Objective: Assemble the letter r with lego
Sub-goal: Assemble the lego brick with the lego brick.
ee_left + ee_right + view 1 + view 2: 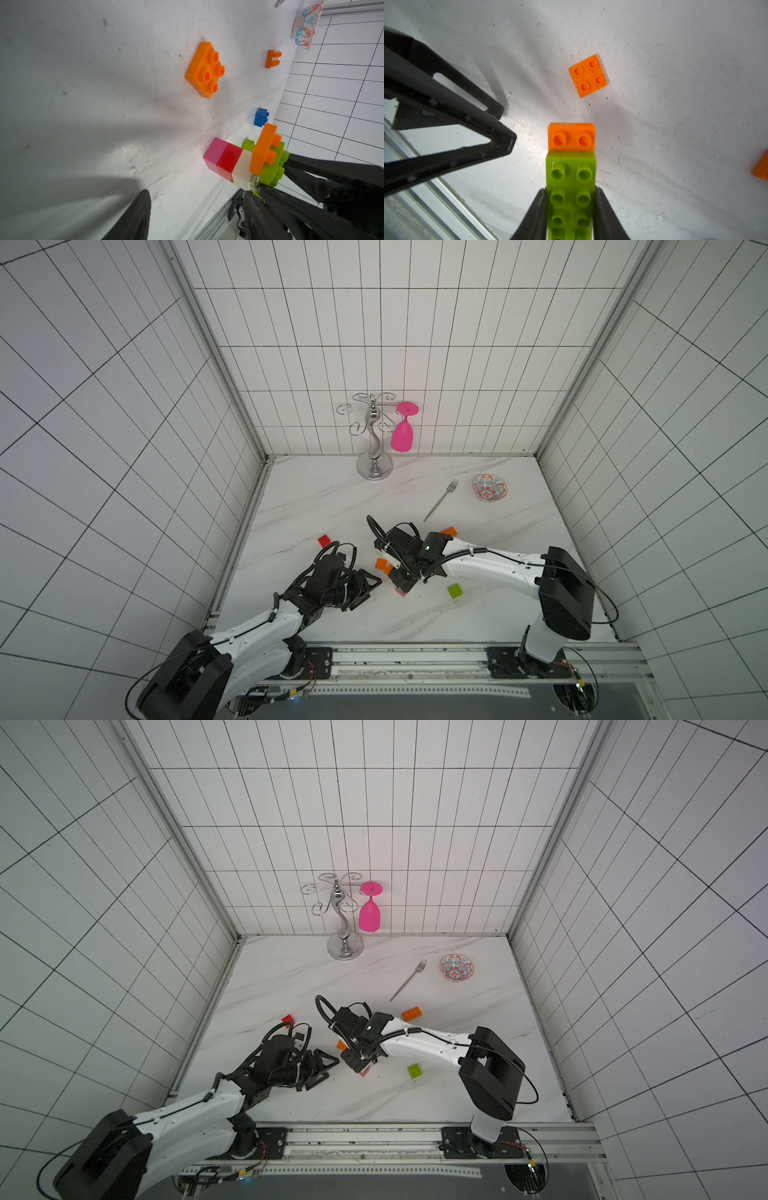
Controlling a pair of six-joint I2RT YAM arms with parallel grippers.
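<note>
My right gripper (571, 190) is shut on a long lime green brick (571, 172). That brick tops an upright lego stack (228, 162) of pink, red, cream and a thin orange plate (571, 136), with the pink end down at the table. In both top views the arm hides most of the stack; pink (400, 592) shows in both, and some of the orange plate in the top left one. My left gripper (197, 216) stands open and empty just left of the stack. Loose lego lies around: an orange square (204, 69), a long orange brick (411, 1013), a red brick (324, 540), a lime square (455, 591) and a blue brick (260, 117).
A patterned bowl (489, 488) and a fork (441, 499) lie at the back right. A chrome stand (374, 466) with a pink glass (402, 435) is at the back wall. A metal rail (415, 655) runs along the front edge.
</note>
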